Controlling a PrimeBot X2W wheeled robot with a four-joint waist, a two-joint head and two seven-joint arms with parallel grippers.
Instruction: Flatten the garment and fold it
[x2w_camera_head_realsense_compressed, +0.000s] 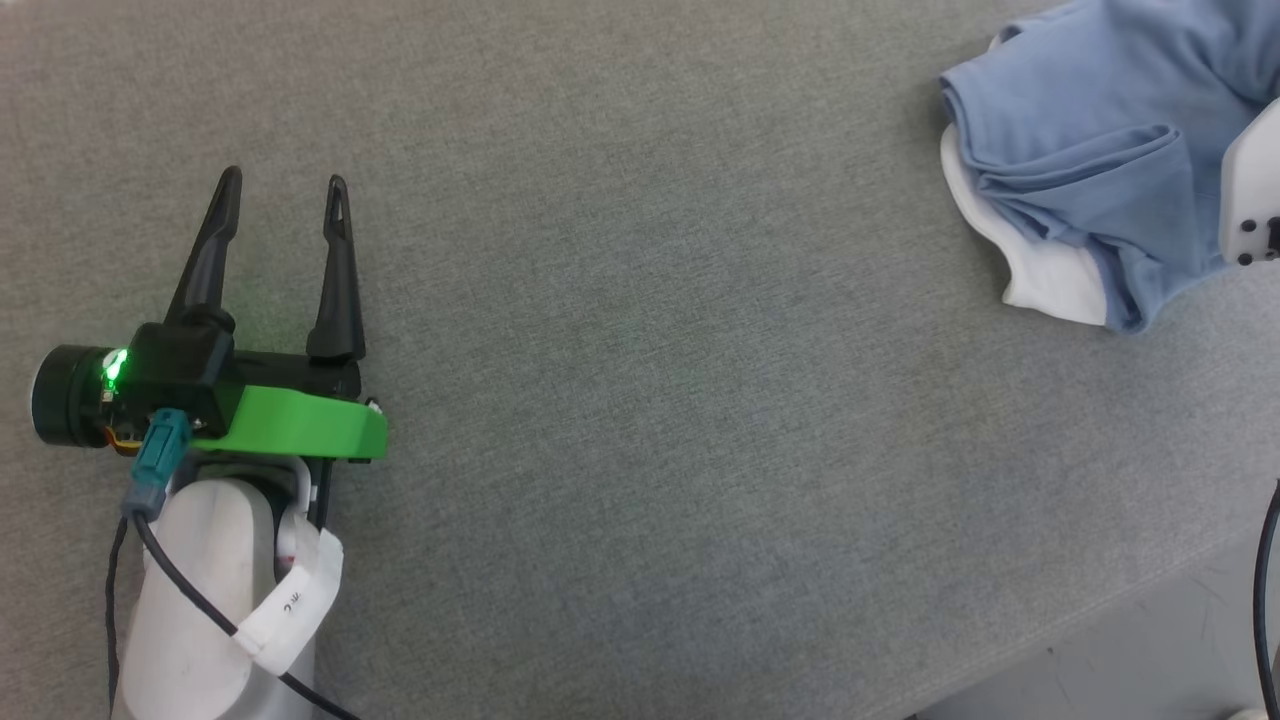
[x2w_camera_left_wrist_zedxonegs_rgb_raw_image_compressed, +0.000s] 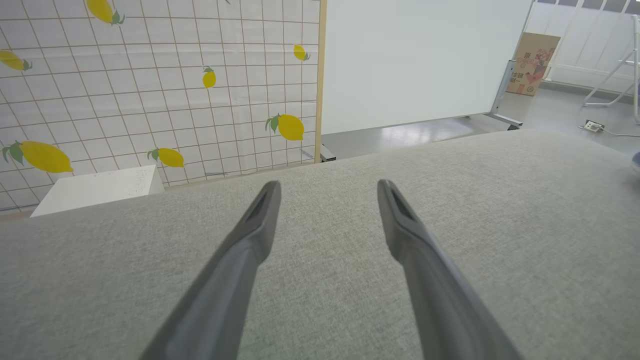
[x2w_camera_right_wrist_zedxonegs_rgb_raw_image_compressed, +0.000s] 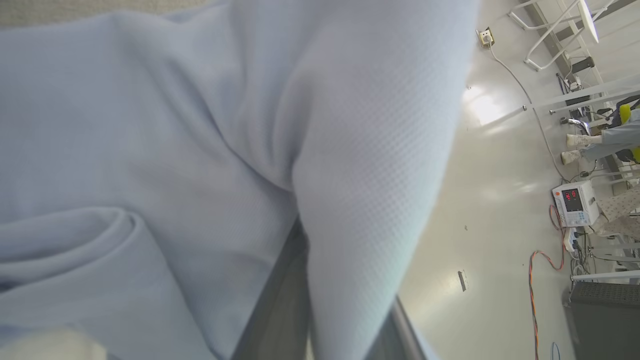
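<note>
A grey fabric tabletop (x2w_camera_head_realsense_compressed: 640, 400) fronts a lemon-print grid screen (x2w_camera_left_wrist_zedxonegs_rgb_raw_image_compressed: 150, 85), a white panel (x2w_camera_left_wrist_zedxonegs_rgb_raw_image_compressed: 410, 60) and glossy pale floor (x2w_camera_right_wrist_zedxonegs_rgb_raw_image_compressed: 490, 210).

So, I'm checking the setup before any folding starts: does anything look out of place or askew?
Yes: the garment is bunched in a crumpled heap near the table's right edge, with a white part sticking out underneath, not flat. Fabric drapes over the right gripper's fingers, hiding their tips.

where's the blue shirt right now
The garment is bunched at the head view's upper right, on the grey table, far from the left gripper; a fold is pinched between the right gripper's fingers.
</note>
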